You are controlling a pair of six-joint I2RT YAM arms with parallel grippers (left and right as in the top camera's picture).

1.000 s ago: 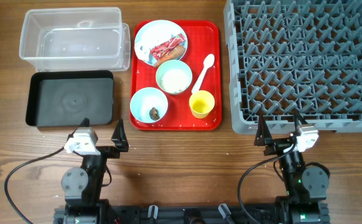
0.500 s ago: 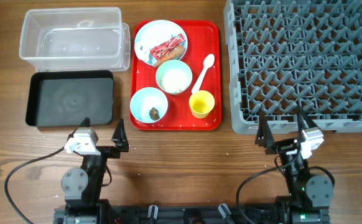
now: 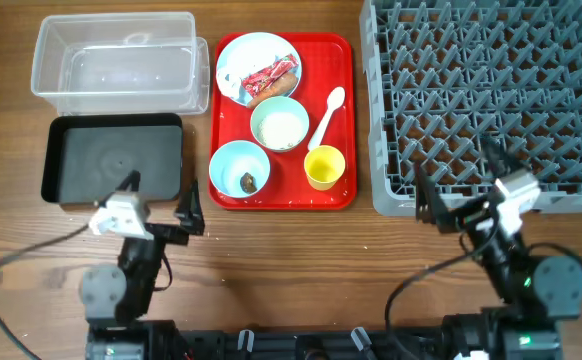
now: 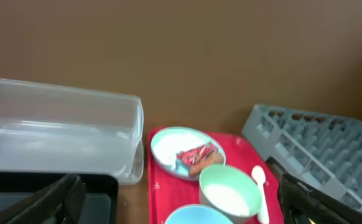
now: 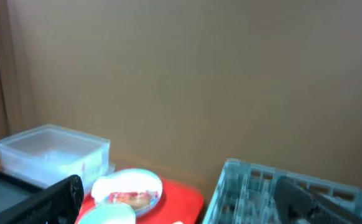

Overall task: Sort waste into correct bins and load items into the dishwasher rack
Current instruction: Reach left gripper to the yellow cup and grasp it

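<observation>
Nothing was sorted yet. Left: one clear tub (image 3: pixel 111 62), one black tray (image 3: pixel 111 160), the left gripper (image 3: pixel 163 190) open, empty. Centre: one red serving tray (image 3: pixel 346 60) bearing one plate (image 3: pixel 239 48), one red wrapper (image 3: pixel 271 77), one green bowl (image 3: pixel 279 126), one blue bowl (image 3: pixel 231 160), one yellow cup (image 3: pixel 323 167), one spoon (image 3: pixel 326 112). Right: one dishwasher rack (image 3: pixel 491 90), the right gripper (image 3: pixel 459 182) open, empty. Next, probably, a reach for the red wrapper.

Both arms sit folded over their bases. The left pincer (image 3: pixel 161 196) has its jaws spread wide, with dark fingers (image 4: pixel 60 198) poking in at both bottom corners of its wrist cam. The right pincer (image 3: pixel 459 180) is spread wide too and twisted a bit, right finger further forward than the left one.
</observation>
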